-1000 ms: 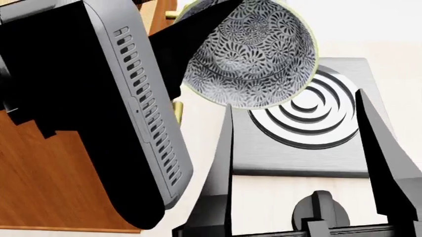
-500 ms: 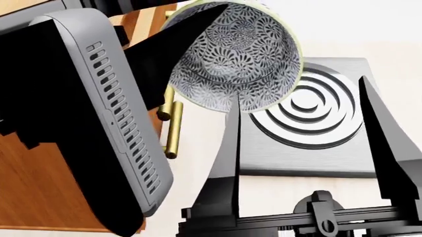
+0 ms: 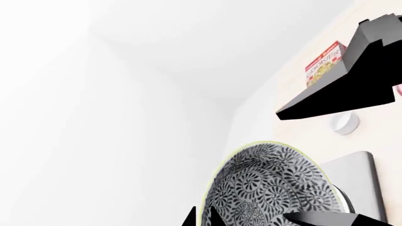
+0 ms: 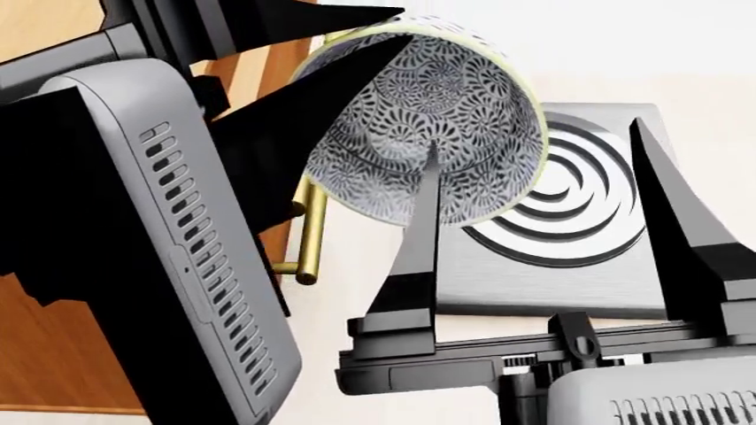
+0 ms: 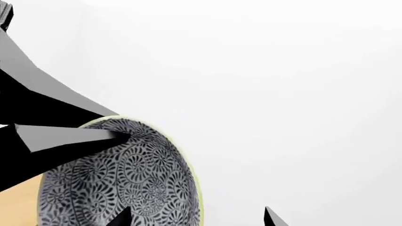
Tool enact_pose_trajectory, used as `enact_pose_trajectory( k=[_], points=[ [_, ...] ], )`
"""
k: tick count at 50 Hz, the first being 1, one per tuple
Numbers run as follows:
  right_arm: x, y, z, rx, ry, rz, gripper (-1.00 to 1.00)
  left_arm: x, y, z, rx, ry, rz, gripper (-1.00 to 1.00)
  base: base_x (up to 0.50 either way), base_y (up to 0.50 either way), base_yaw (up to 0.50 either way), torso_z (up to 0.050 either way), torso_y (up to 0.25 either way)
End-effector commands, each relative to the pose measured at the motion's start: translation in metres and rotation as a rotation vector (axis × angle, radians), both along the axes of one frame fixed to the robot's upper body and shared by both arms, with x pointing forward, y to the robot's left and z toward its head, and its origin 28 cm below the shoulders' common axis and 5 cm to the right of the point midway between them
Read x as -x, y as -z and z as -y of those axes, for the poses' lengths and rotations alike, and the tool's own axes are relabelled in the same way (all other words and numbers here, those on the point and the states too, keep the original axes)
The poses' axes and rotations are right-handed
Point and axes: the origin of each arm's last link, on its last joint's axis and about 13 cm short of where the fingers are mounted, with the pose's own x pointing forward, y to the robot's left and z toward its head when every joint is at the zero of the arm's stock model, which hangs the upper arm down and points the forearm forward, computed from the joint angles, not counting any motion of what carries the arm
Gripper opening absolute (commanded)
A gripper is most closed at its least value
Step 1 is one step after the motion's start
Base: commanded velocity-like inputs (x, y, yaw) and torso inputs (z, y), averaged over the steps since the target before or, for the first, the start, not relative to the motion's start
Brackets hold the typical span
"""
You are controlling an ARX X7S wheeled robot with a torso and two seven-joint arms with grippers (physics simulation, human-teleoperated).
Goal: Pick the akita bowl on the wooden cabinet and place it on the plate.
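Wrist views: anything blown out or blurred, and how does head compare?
Left wrist: sharp, wall washed near-white, fingers featureless black. Right wrist: akita bowl crisp, the rest flat white. Head: even lighting, no blur; left gripper dark, stove slab shows ring shading.

One patterned bowl (image 4: 437, 133) is in view. There are two pincers, the left pincer (image 4: 366, 40) and the right pincer (image 4: 537, 212). One grey stove slab (image 4: 590, 266), one white cup (image 3: 345, 123), one cookie box (image 3: 323, 63), one wooden cabinet (image 4: 48, 354), brass handles (image 4: 311, 235).
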Motion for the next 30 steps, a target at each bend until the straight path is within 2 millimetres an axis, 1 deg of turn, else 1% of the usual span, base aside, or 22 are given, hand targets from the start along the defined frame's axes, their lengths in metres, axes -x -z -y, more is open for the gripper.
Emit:
enact_pose_trajectory(
  k=[1, 13, 14, 30],
  points=[
    [-0.0086, 0.005, 0.0027, -0.006, 0.001, -0.036, 1.0, 0.0029, -0.0029, -0.0011, 0.02, -0.001, 0.034, -1.0, 0.0, 0.0, 0.0, 0.0, 0.0],
    [-0.011, 0.0103, 0.0078, -0.031, 0.039, -0.059, 1.0, 0.0023, -0.002, -0.003, 0.023, -0.008, 0.032, -1.0, 0.0, 0.0, 0.0, 0.0, 0.001],
    [-0.0109, 0.0109, 0.0085, -0.037, 0.052, -0.059, -1.0, 0.0024, -0.0019, -0.0031, 0.023, -0.009, 0.032, -1.0, 0.0, 0.0, 0.0, 0.0, 0.0],
    [-0.0119, 0.0137, 0.0086, -0.029, 0.075, -0.067, -1.0, 0.0025, 0.0003, -0.0037, 0.022, 0.0, 0.022, -1.0, 0.0, 0.0, 0.0, 0.001, 0.0]
  ],
)
